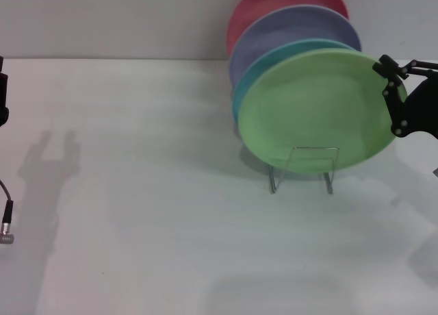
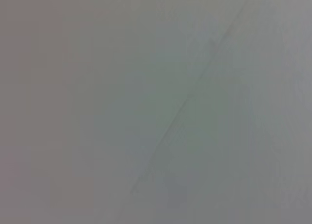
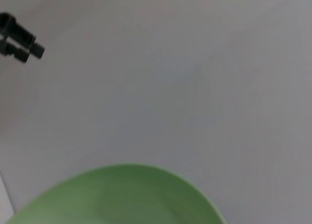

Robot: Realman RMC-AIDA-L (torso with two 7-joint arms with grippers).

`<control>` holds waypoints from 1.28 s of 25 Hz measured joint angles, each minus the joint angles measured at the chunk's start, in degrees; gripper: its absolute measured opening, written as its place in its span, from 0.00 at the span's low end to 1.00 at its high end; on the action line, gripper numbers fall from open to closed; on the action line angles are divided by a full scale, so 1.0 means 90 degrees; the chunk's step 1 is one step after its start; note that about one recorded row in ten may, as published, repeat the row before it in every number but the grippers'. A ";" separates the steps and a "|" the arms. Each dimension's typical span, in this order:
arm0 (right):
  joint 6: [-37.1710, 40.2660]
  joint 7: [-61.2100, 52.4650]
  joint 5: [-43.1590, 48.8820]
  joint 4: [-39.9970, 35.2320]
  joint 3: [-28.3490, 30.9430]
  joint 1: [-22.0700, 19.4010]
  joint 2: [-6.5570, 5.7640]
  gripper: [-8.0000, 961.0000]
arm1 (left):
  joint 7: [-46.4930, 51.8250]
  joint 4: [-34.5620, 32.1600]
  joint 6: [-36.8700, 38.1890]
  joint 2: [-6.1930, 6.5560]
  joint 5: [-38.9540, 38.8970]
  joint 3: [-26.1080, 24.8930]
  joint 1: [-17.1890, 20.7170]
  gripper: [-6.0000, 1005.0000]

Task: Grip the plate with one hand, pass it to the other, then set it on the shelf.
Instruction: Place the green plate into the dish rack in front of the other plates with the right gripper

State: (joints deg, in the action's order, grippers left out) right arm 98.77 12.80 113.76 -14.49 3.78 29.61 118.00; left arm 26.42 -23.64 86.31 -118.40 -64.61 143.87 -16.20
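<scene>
The plate (image 1: 318, 109) stands upright in the shelf (image 1: 304, 168), right of centre on the table (image 1: 150, 212), frontmost of four plates; the right gripper (image 1: 397, 89) is at its right rim.

R gripper (image 1: 391, 79) far right, raised, fingers nearly shut | L arm parked far left edge

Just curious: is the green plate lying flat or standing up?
Standing on edge. The green plate leans in the wire rack, in front of the other plates; the right gripper is at its rim.
</scene>
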 joint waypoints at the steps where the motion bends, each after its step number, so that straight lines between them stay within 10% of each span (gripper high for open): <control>1: -0.0072 0.0068 -0.0001 0.0003 -0.0001 -0.0020 0.0001 0.03 | 0.0038 0.0001 0.0000 0.0001 0.0005 0.0000 -0.0008 0.51; 26: -0.0385 -0.0002 -0.0051 0.0229 -0.0368 -0.0267 0.0102 0.03 | 0.0320 0.0061 0.0050 0.0023 0.0011 0.0053 -0.0030 0.51; 28: -0.0246 -0.0167 -0.0068 0.0230 -0.0330 -0.0310 0.0098 0.21 | 0.0322 0.0061 0.0056 0.0026 0.0010 0.0055 -0.0029 0.51; 32: 0.0389 -0.1128 -0.0212 0.0198 -0.0192 -0.0414 0.0087 0.24 | 0.0313 0.0071 0.0072 0.0029 0.0021 0.0046 -0.0027 0.51</control>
State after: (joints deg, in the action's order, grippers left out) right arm 102.27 2.65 111.85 -12.71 2.06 25.88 118.78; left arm 29.24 -23.00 86.96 -118.14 -64.42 144.29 -16.45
